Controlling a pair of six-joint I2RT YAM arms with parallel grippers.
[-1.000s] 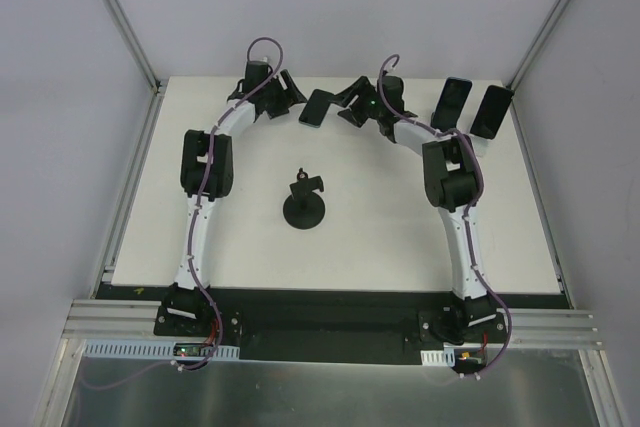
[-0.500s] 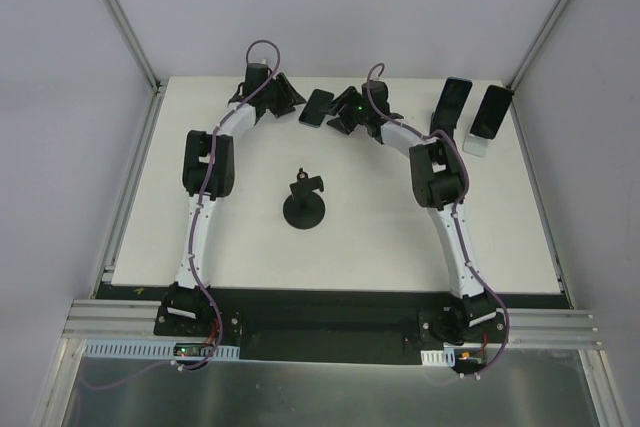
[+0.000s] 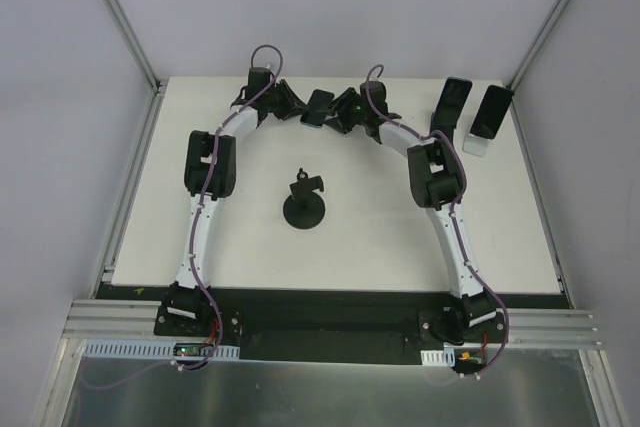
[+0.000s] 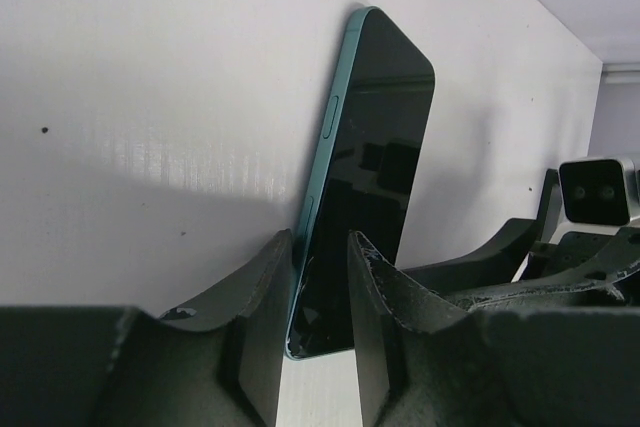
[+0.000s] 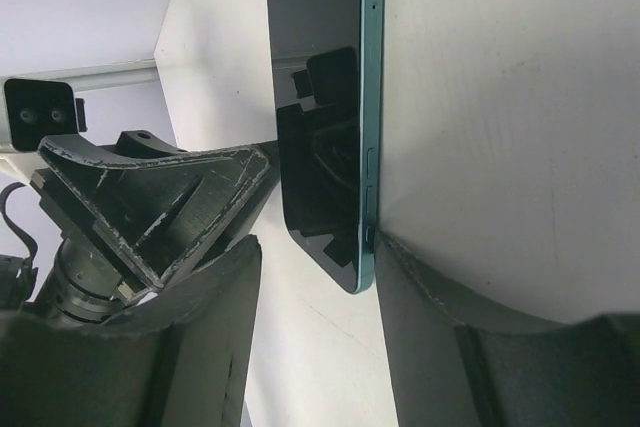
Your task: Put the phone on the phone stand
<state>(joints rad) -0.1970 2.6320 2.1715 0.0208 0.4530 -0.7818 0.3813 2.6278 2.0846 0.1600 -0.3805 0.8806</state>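
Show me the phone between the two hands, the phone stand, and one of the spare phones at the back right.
phone [image 4: 385, 137]: left wrist view, middle of its dark screen.
phone stand [image 3: 303, 213]: top external view, its round base.
spare phone [image 3: 450, 103]: top external view, middle of its body.

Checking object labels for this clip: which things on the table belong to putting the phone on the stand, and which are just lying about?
For the job: phone, far middle; phone stand, mid-table.
Lying about: spare phone and second spare phone, both propped at the far right.
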